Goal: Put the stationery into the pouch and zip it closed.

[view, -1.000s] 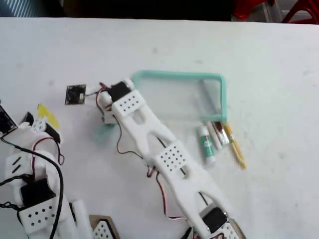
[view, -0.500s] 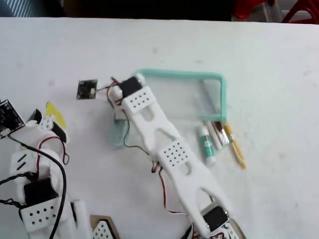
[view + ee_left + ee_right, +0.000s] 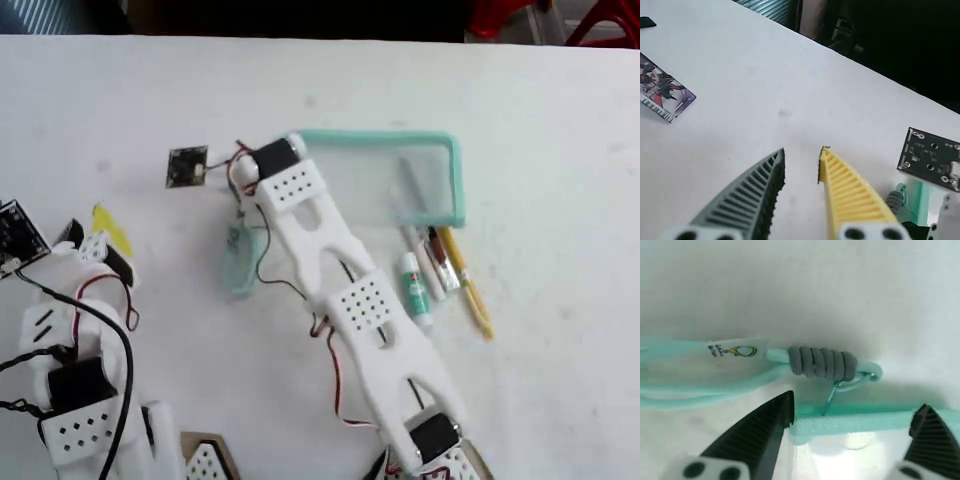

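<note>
Pouch (image 3: 380,137) lies flat on the desk (image 3: 540,120), which runs wide beyond its far and right edges. Right tool (image 3: 855,407) gapes open astride its left edge, by the zip pull (image 3: 822,362). Stationery (image 3: 415,285) lies outside, just beside its near right corner. Left tool (image 3: 801,157), open and holding nothing, sits well left of it

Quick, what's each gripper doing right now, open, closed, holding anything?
Left gripper: open, holding nothing.
Right gripper: open, holding nothing, right at the teal edge of the pouch.
</note>
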Motion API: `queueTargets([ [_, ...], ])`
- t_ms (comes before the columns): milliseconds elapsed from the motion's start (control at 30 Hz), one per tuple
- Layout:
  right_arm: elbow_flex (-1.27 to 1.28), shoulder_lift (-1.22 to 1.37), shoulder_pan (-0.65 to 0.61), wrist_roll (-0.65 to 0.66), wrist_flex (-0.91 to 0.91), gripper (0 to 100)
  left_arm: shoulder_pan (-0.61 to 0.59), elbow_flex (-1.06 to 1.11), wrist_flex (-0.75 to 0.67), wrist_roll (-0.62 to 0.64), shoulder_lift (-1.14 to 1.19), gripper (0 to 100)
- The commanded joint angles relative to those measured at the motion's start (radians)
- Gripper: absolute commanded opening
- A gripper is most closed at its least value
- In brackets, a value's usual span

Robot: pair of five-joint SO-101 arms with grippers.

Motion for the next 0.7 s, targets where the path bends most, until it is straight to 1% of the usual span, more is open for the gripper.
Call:
queueTargets([
  [0,0.028,-0.044,-0.039,0.011,-0.085,35.8,0.019,-0.020,0.005,-0.012,-0.019,14],
  [133,0.063,0.028,-0.056,0.012,-0.163,35.8,0.019,-0.020,0.005,-0.012,-0.019,14],
  [367,0.074,0.073,-0.087,0.021,-0.142,35.8,0.019,-0.020,0.000,-0.012,-0.019,14],
  [433,0.089,0.076,-0.097,0.072,-0.130,34.5,0.019,-0.020,0.000,-0.012,-0.019,14],
  [500,0.094,0.085,-0.108,0.112,-0.120,30.0,0.019,-0.020,0.000,-0.012,-0.019,14],
  [567,0.103,0.093,-0.117,0.126,-0.120,23.3,0.019,-0.020,0.000,-0.012,-0.019,14],
  [667,0.092,0.119,-0.128,0.127,-0.124,7.9,0.019,-0.020,0.000,-0.012,-0.019,14],
])
